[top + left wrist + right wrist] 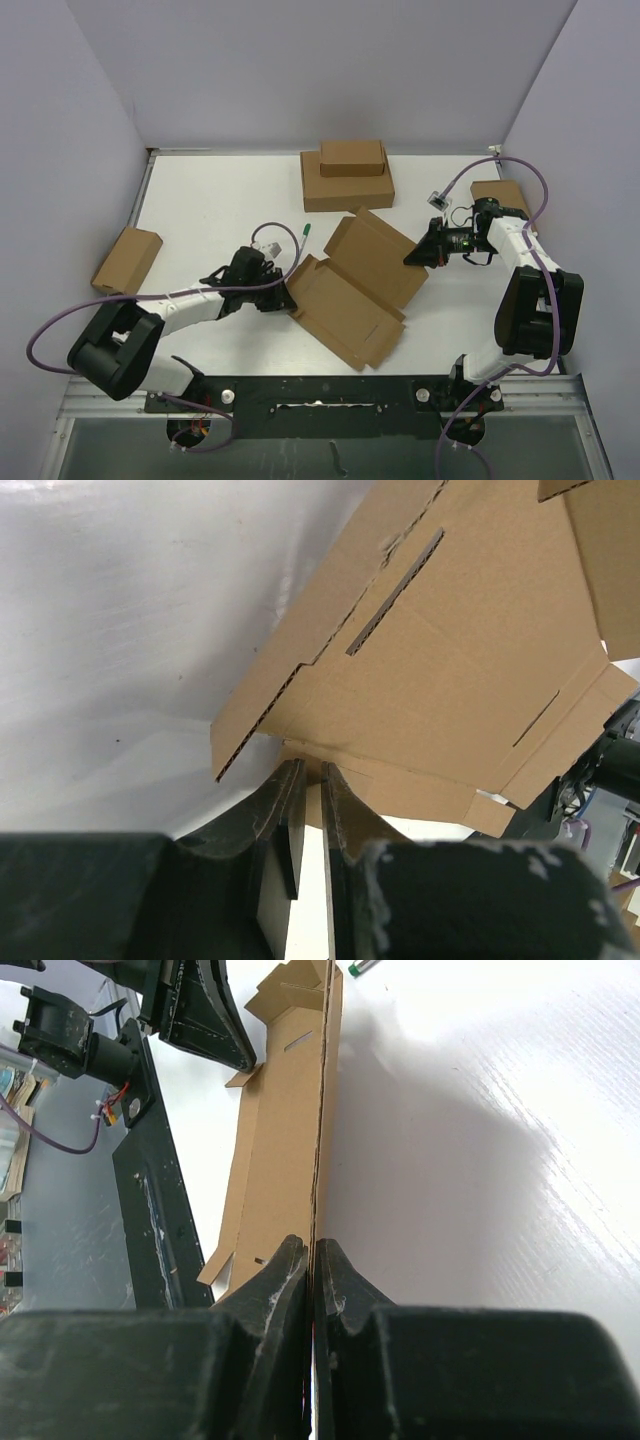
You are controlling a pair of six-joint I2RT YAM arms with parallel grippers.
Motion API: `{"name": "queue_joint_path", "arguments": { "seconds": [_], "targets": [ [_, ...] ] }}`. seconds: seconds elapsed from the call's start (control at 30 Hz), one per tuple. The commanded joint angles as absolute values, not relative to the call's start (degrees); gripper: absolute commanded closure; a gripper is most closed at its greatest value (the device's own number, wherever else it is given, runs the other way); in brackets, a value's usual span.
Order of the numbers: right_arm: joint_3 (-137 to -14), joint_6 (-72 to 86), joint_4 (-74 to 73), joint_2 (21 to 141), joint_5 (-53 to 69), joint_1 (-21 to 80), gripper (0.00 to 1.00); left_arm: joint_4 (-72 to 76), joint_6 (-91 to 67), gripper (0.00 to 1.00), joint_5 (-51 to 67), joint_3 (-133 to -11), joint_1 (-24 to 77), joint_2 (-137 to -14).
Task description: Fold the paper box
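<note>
The paper box (355,288) lies opened out at the middle of the table (200,210), its long axis running from about 10 o'clock to 4 o'clock, flaps and tabs not yet turned up.

The left gripper (283,290) has it at the 9 o'clock edge, jaws nearly together and pinched on a small flap. The right gripper (415,257) has the 2 o'clock corner, jaws tight together with the board's edge running in between them.

I'd judge the two opposite holds are there so one end anchors the sheet while the other swings a panel over its crease.

A stack of boxes (347,180) sits clear at 12 o'clock.
</note>
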State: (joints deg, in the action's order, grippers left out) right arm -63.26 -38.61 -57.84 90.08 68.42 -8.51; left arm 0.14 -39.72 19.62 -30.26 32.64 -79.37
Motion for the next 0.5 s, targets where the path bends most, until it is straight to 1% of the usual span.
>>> {"name": "queue_joint_path", "arguments": {
  "seconds": [0.0,0.17,0.3,0.37,0.47],
  "targets": [
    [-65.04,-40.13,-57.83,88.2,70.08,-7.98,1.0,2.37,-39.82,0.89,20.51,-30.97,33.43,-80.95],
    [-65.21,-40.56,-58.17,88.11,70.05,-7.75,1.0,2.29,-39.6,0.88,20.4,-31.77,33.5,-80.83],
    [-65.37,-41.23,-58.51,87.58,70.02,-7.74,1.0,1.12,-39.42,0.85,19.08,-32.29,33.55,-75.91],
    [-65.54,-41.6,-58.66,87.08,69.81,-7.78,1.0,0.14,-38.98,0.83,17.91,-32.58,33.33,-71.65],
    [-65.48,-42.21,-58.71,85.97,69.57,-7.82,1.0,-2.21,-37.61,0.75,15.4,-32.7,32.61,-64.64]
  ]
}}
